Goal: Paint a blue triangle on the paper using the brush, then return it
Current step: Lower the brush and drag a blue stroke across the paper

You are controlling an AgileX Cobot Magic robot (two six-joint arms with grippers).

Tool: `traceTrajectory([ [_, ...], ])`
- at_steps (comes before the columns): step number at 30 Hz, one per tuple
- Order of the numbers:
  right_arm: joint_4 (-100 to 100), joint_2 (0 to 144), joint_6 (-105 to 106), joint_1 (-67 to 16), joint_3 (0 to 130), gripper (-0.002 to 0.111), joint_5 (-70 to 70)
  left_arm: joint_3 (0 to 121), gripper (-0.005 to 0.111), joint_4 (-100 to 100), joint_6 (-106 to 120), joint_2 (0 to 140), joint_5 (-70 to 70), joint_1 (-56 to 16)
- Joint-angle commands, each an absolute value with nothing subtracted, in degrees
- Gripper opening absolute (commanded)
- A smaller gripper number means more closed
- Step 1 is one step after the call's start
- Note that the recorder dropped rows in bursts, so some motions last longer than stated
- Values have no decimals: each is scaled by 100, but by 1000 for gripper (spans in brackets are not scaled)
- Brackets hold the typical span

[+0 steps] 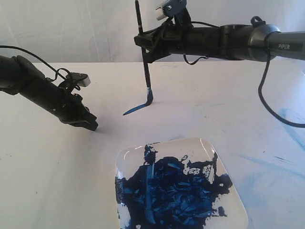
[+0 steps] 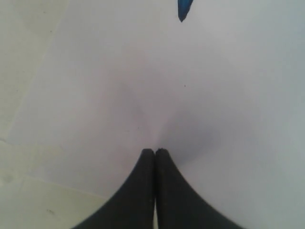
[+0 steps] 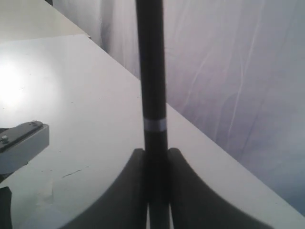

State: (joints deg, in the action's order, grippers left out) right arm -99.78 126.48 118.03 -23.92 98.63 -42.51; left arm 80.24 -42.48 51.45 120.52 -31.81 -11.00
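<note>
The right gripper [image 1: 146,42] is clamped on the brush [image 1: 144,67], its jaws pressed to either side of the black handle just below the silver band [image 3: 155,125]. The brush stands almost upright, long axis close to vertical, with the handle end pointing up and leaning slightly toward the left of the exterior view. The bristles point down and bend against the paper [image 2: 190,95]. From the bristles a single short blue stroke [image 1: 133,109] trails off to the left and nearer the camera, ending in a thin point. The left gripper [image 1: 90,125] rests low on the counter [image 1: 47,181], well to the left of the brush, jaws pressed together with nothing between them, its tip on the paper. Nearer the camera sits a white square plate [image 1: 206,144], most of it covered in thick dark-blue paint [image 1: 171,191].
</note>
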Motion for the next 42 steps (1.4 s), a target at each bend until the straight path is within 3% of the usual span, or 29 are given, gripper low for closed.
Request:
traceTrajectory([
  [1,-9995,12636,11831,-2240,9875,0,-4358,8042,0,-4297,5114,12052,-3260,-1113],
  [8,-9995,12601,11831,-2224,9875,0,-4661,8042,0,-4297,5114,12052,-3235,-1113],
  [22,-9995,12179,11145,-2224,9875,0,-6743,8042,0,-4297,5114,12052,-3192,-1113],
  [42,-9995,12076,10628,-2970,9863,0,-4203,8042,0,-4314,5127,12052,-3115,-1113],
])
